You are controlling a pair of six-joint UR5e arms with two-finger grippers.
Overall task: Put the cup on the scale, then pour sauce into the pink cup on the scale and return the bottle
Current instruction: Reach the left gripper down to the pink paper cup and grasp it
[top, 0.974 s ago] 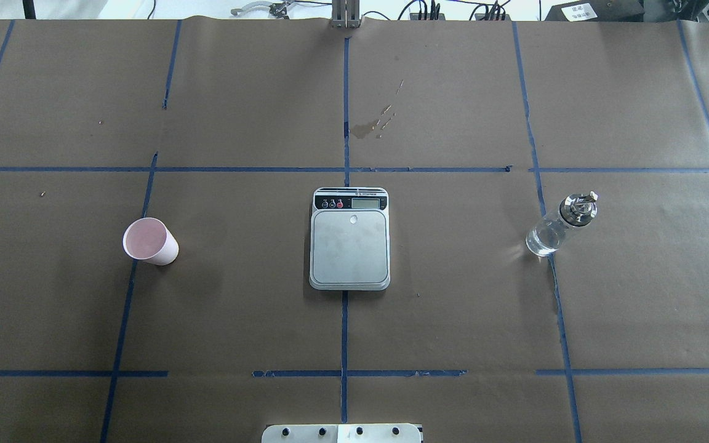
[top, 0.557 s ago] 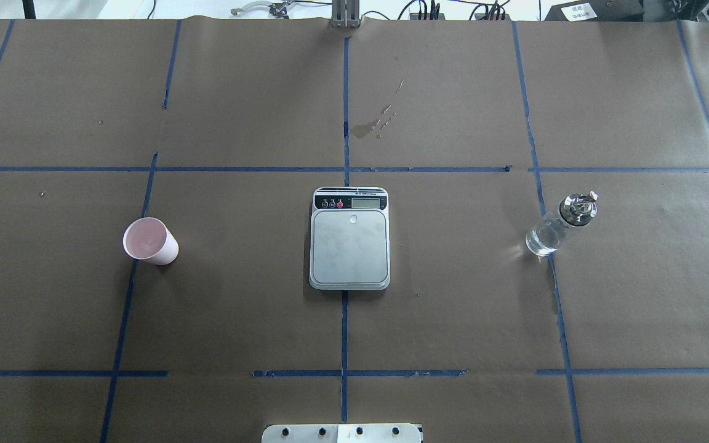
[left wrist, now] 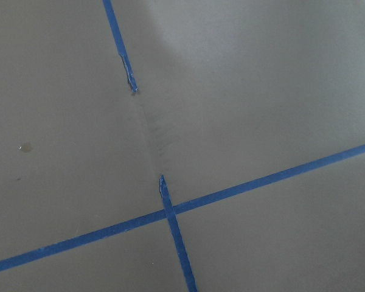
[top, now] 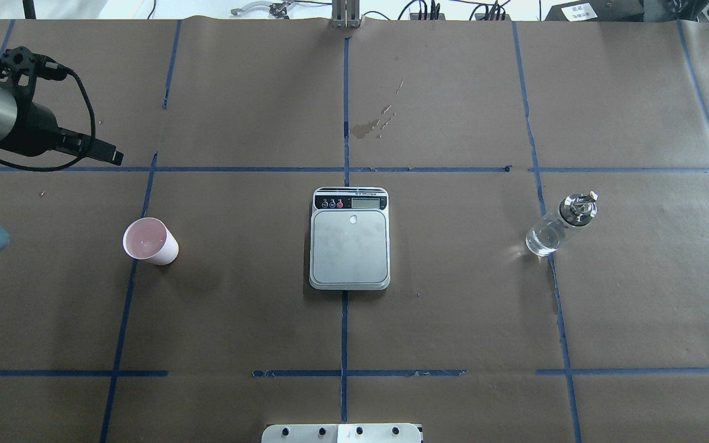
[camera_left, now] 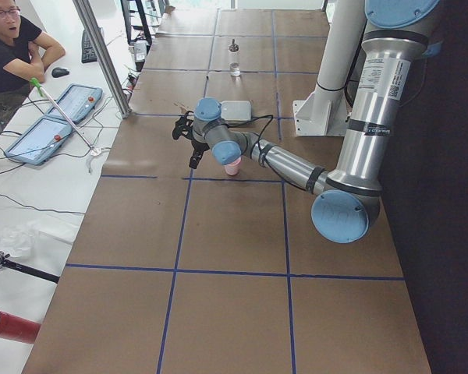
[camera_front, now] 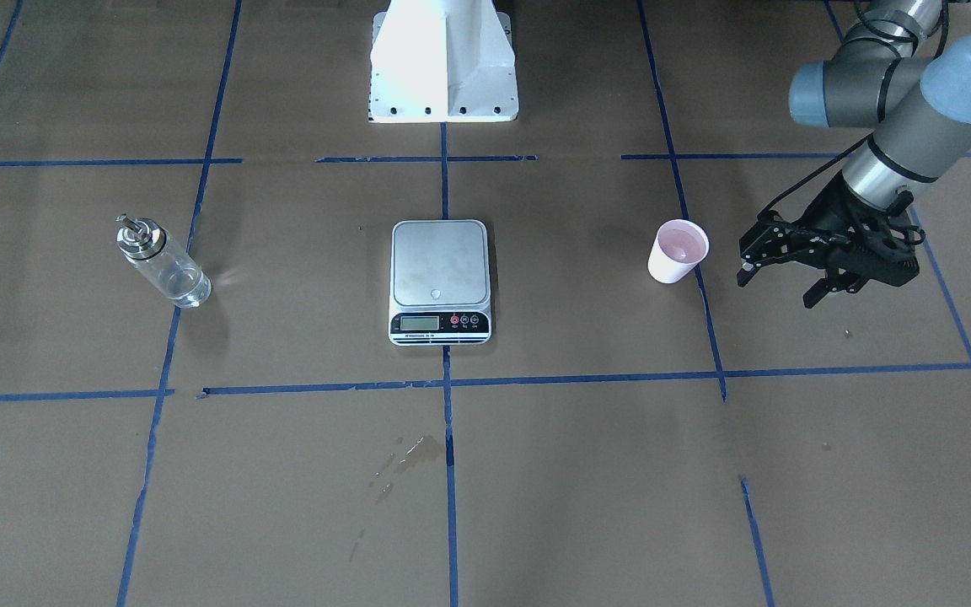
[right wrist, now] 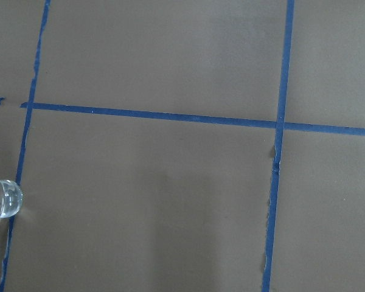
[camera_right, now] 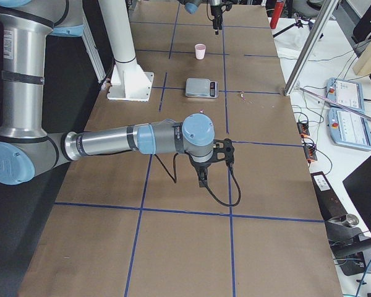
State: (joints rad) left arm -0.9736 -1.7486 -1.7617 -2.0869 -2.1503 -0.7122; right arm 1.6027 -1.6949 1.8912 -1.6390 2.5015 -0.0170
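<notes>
Cup: small tapered white paper-like cup with a pink inside, upright, mouth up, standing on a blue tape line on the robot's left side of the table.
Scale: flat white kitchen scale with a grey steel platform, mid-table, platform bare, well apart from the cup.
Bottle: clear glass cylindrical bottle with a shiny silver cap and spout, upright on the robot's right side, well apart from the scale; clear sauce low inside.
Left gripper: black two-finger left gripper, jaws spread wide, nothing between them, hanging over bare brown paper near the cup, not touching it.
Key relation: cup lying from the left gripper toward the robot's base and a little toward the table's middle; long axis vertical, so probably a sideways close across the cup wall, with the open jaws first turned to face it.
Nearer arm: left, by far.
Right gripper: right gripper shown only in the right side view, over bare paper; wide open.
Step, by judgement: reach for the cup; nothing placed or poured yet.
Risk: light cup, likely easy to tip or crush.
</notes>
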